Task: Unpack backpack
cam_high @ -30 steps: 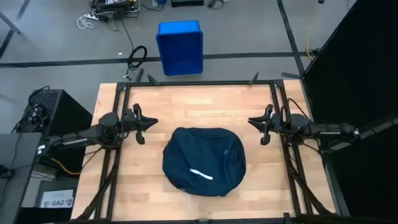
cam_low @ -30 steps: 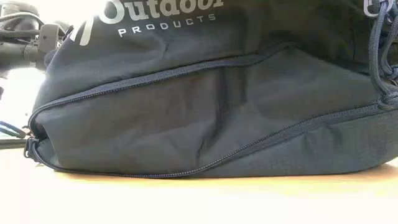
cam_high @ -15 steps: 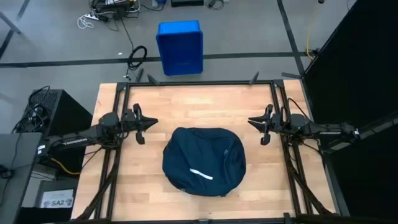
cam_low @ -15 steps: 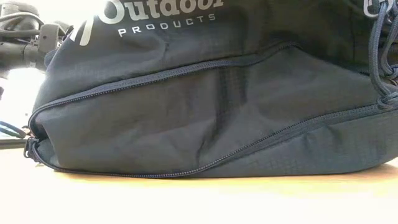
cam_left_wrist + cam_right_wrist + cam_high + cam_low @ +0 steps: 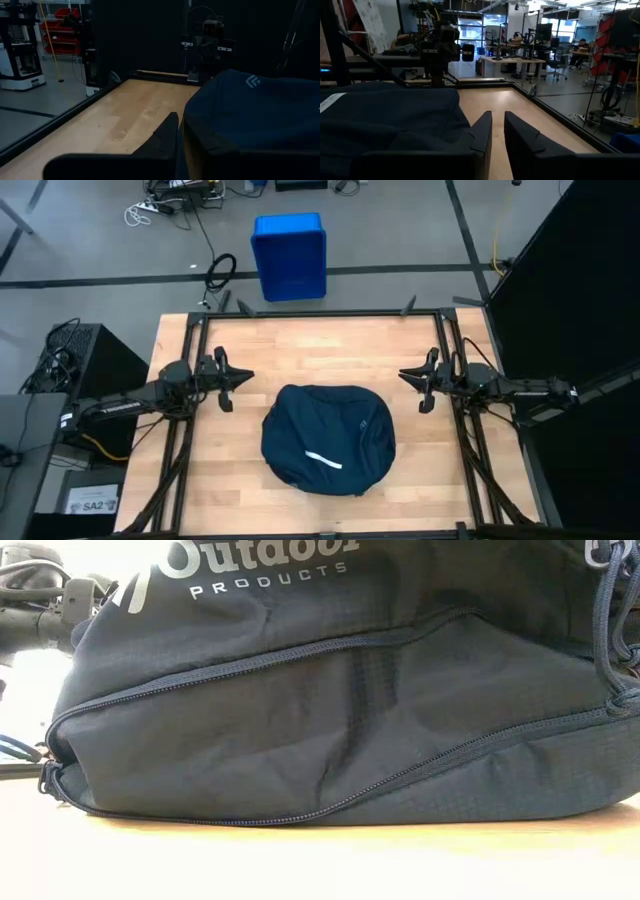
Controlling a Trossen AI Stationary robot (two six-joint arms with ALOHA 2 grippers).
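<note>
The dark navy backpack (image 5: 328, 439) lies flat on the wooden table (image 5: 320, 345), a little toward the near edge, with a white reflective stripe (image 5: 323, 459) on top. In the low view the backpack (image 5: 340, 710) fills the picture, its zips closed and its underside on the wood. My left gripper (image 5: 240, 377) hovers left of it, shut, pointing toward the bag (image 5: 250, 110). My right gripper (image 5: 410, 377) hovers to the right, its fingers (image 5: 482, 127) nearly together with nothing between them. Neither touches the bag.
A bright blue plastic bin (image 5: 289, 256) stands on the floor beyond the table's far edge. Black frame rails (image 5: 190, 440) run along both sides of the table. Bare wood lies between the backpack and the far edge.
</note>
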